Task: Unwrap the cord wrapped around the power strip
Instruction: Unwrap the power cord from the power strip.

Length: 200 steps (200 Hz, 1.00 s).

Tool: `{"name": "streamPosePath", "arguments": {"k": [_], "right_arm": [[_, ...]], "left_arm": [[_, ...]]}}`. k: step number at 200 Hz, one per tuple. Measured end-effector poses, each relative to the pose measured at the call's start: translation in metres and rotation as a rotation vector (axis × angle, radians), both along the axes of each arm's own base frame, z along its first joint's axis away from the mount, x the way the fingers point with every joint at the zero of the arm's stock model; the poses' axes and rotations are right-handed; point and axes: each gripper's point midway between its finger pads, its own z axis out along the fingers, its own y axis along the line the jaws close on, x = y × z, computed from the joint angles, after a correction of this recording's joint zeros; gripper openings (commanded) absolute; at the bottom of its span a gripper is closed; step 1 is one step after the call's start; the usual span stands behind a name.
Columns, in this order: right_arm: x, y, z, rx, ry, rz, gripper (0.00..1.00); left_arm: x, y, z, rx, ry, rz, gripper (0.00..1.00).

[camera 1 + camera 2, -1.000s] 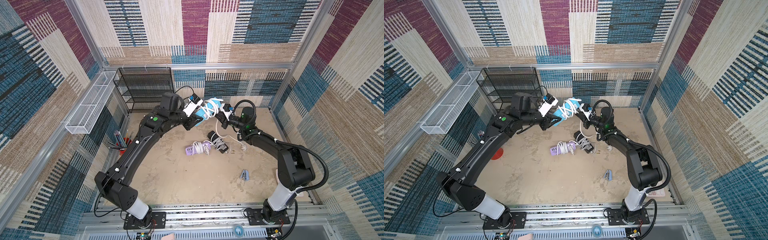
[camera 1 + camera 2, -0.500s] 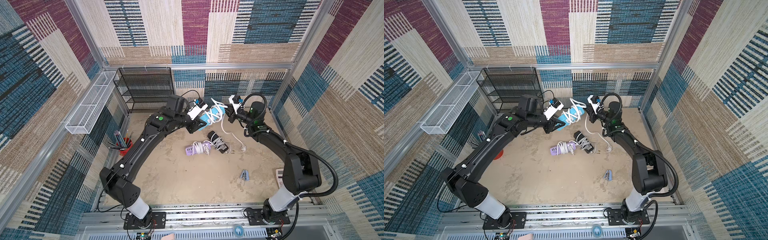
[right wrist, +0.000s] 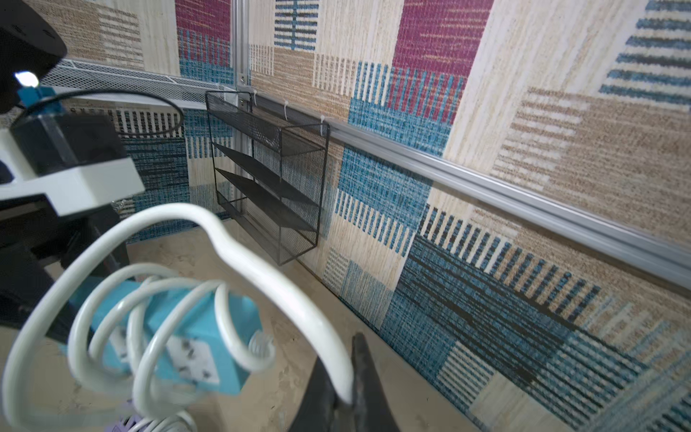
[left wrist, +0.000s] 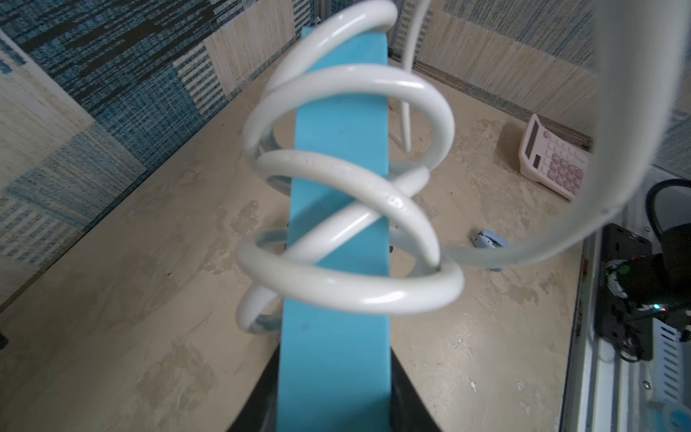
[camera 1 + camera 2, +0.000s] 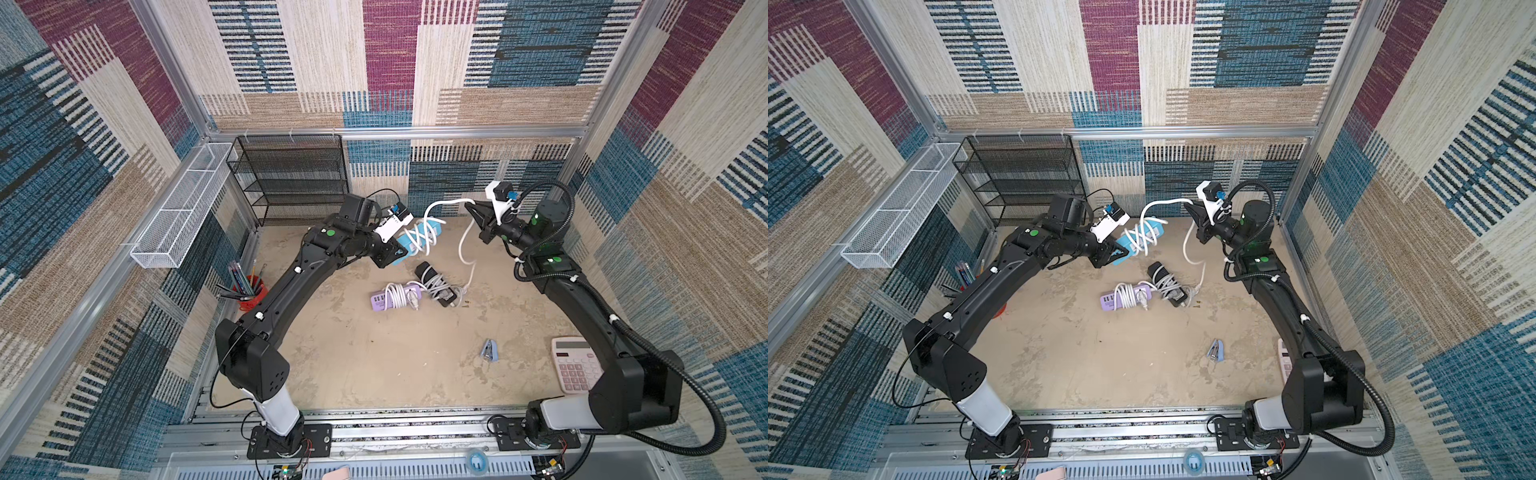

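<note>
A light blue power strip hangs in the air at the back centre. My left gripper is shut on one end of it; in the left wrist view the strip sits between the black fingers. A thick white cord winds round it in loose coils. To its right, my right gripper is shut on the cord, which arches from the strip to the jaws. The cord's free tail hangs down to the floor.
On the floor lie a purple power strip and a black one, both wound in cords. A pink calculator and a small blue stapler lie front right. A red pen cup, black mesh shelf and white wire basket stand left.
My right gripper has drawn away to the right with the cord, opening a wide arch between it and the strip. The left arm has moved down with the strip.
</note>
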Motion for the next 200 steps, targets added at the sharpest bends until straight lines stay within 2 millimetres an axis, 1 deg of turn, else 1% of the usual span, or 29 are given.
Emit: {"name": "streamPosePath", "arguments": {"k": [20, 43, 64, 80, 102, 121, 135, 149, 168, 184, 200], "right_arm": [[-0.010, -0.012, -0.022, -0.006, 0.063, -0.054, 0.00], [-0.015, -0.028, -0.051, 0.002, 0.148, -0.124, 0.00], [-0.011, -0.040, -0.077, 0.020, 0.234, -0.182, 0.00], [0.000, -0.045, -0.097, 0.035, 0.298, -0.214, 0.00], [0.018, -0.045, -0.135, 0.046, 0.411, -0.228, 0.00], [0.038, -0.044, -0.162, 0.056, 0.491, -0.235, 0.00], [0.054, -0.042, -0.175, 0.066, 0.530, -0.237, 0.00], [0.070, -0.040, -0.181, 0.075, 0.547, -0.232, 0.00], [0.094, -0.038, -0.179, 0.085, 0.540, -0.227, 0.00], [0.112, -0.035, -0.169, 0.094, 0.521, -0.214, 0.00], [0.128, -0.032, -0.150, 0.103, 0.488, -0.200, 0.00]], "left_arm": [[0.011, 0.015, 0.008, -0.002, -0.029, 0.070, 0.00], [0.021, 0.031, 0.027, -0.019, -0.089, 0.139, 0.00], [0.019, 0.035, 0.047, -0.043, -0.135, 0.154, 0.00], [0.014, 0.035, 0.063, -0.070, -0.161, 0.146, 0.00], [0.001, 0.028, 0.080, -0.125, -0.170, 0.104, 0.00], [-0.013, 0.017, 0.088, -0.156, -0.166, 0.049, 0.00], [-0.028, 0.006, 0.088, -0.177, -0.151, -0.010, 0.00], [-0.042, -0.004, 0.086, -0.191, -0.129, -0.062, 0.00], [-0.059, -0.013, 0.078, -0.205, -0.090, -0.123, 0.00], [-0.069, -0.020, 0.064, -0.200, -0.049, -0.157, 0.00], [-0.078, -0.026, 0.043, -0.182, 0.007, -0.181, 0.00]]}}
